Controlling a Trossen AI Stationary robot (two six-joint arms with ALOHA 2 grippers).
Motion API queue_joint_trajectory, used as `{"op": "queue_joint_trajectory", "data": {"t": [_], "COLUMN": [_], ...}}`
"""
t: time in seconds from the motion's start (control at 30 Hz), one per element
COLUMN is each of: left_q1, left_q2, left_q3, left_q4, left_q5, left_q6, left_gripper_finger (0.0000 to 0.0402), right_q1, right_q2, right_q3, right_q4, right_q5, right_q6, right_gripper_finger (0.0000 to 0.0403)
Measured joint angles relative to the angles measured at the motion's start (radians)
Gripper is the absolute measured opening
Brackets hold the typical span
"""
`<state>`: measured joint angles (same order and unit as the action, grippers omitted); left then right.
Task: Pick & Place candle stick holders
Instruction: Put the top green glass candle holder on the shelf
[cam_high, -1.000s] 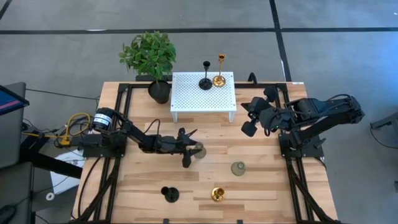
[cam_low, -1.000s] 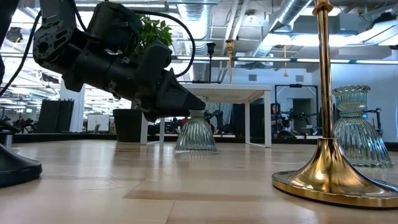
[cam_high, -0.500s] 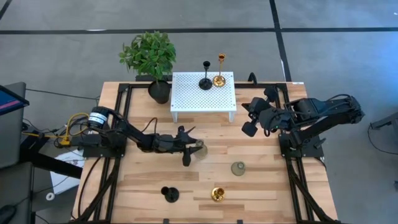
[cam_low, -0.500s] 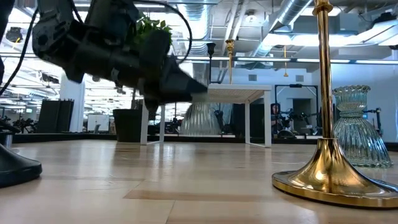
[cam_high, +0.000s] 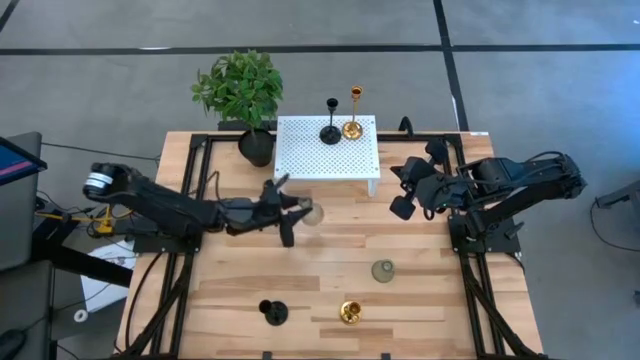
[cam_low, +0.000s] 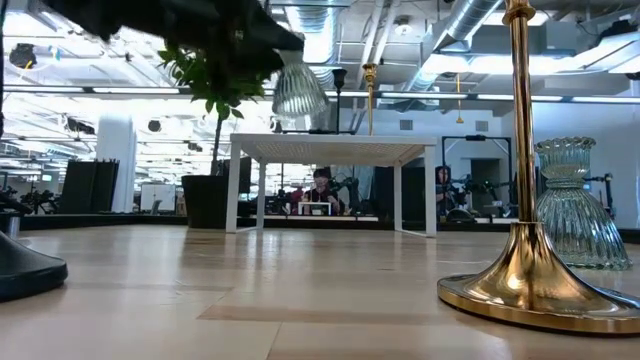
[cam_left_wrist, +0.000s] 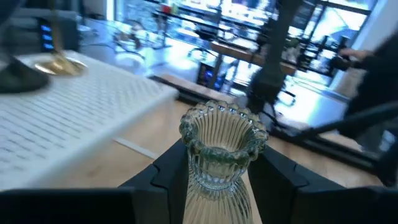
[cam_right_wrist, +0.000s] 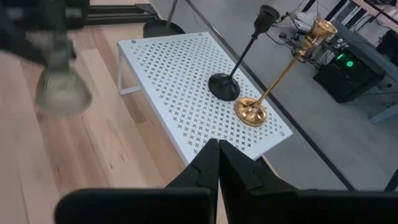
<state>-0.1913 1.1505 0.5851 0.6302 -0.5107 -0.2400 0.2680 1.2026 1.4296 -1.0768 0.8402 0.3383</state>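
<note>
My left gripper (cam_high: 297, 213) is shut on a ribbed grey-green glass candle stick holder (cam_left_wrist: 221, 149), held in the air in front of the white perforated stand (cam_high: 327, 150). A black holder (cam_high: 330, 125) and a gold holder (cam_high: 352, 120) stand by their bases on that stand. On the table, a second grey-green holder (cam_high: 383, 271), a black one (cam_high: 272, 312) and a gold one (cam_high: 349, 312) rest on their bases. My right gripper (cam_high: 400, 197) hangs shut and empty above the table's right side. My left gripper pinches the glass holder between its two fingers (cam_left_wrist: 168, 177) at the narrow waist (cam_left_wrist: 214, 177) under the beaded cup. The fingers come in level from the table's left. The holder is lifted clear of the table, rim up, its flared base (cam_low: 298, 92) hanging below, slightly tilted.
A potted plant (cam_high: 243, 95) stands at the stand's left, at the far edge. In the low view the gold holder (cam_low: 520, 260) and the glass holder (cam_low: 570, 215) stand close at the right. Bare wood (cam_high: 330, 240) lies between the stand and the near holders.
My left gripper has risen and gone toward the table's far edge, toward the white stand, staying shut on the glass holder. The holder, which stood on the table a second ago, now hangs clear of it at about the height of the stand's top.
</note>
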Motion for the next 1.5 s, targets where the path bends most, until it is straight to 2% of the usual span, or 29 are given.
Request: {"op": "queue_joint_trajectory", "data": {"t": [0.2, 0.37, 0.43, 0.6, 0.7, 0.9, 1.13, 1.5], "left_q1": [0.0, 0.014, 0.04, 0.134, 0.188, 0.27, 0.344, 0.413], "left_q2": [-0.063, -0.022, 0.0, 0.053, 0.086, 0.144, 0.197, 0.281], "left_q3": [0.111, 0.195, 0.206, 0.207, 0.207, 0.207, 0.208, 0.266], "left_q4": [-0.139, -0.136, -0.137, -0.137, -0.13, -0.043, 0.081, 0.098], "left_q5": [-0.193, -0.439, -0.515, -0.524, -0.493, -0.476, -0.416, -0.405], "left_q6": [0.114, 0.335, 0.38, 0.31, 0.259, 0.235, 0.207, 0.171], "left_gripper_finger": [0.0135, 0.0135, 0.0135, 0.0139, 0.0139, 0.0138, 0.0138, 0.0138], "right_q1": [0.0, 0.0, 0.0, 0.0, 0.0, 0.0, 0.0, -0.002], "right_q2": [0.0, 0.0, 0.0, 0.0, 0.0, 0.0, 0.0, 0.0], "right_q3": [0.0, 0.0, 0.0, 0.0, 0.0, 0.0, 0.0, 0.0], "right_q4": [-0.005, -0.005, -0.005, -0.005, -0.005, -0.005, -0.005, 0.0], "right_q5": [0.007, 0.008, 0.009, 0.028, 0.029, 0.029, 0.029, 0.029], "right_q6": [0.003, 0.003, 0.003, 0.003, 0.003, 0.003, 0.003, 0.003], "right_gripper_finger": [0.0, 0.0, 0.0, 0.0, 0.0, 0.0, 0.0, 0.0]}}
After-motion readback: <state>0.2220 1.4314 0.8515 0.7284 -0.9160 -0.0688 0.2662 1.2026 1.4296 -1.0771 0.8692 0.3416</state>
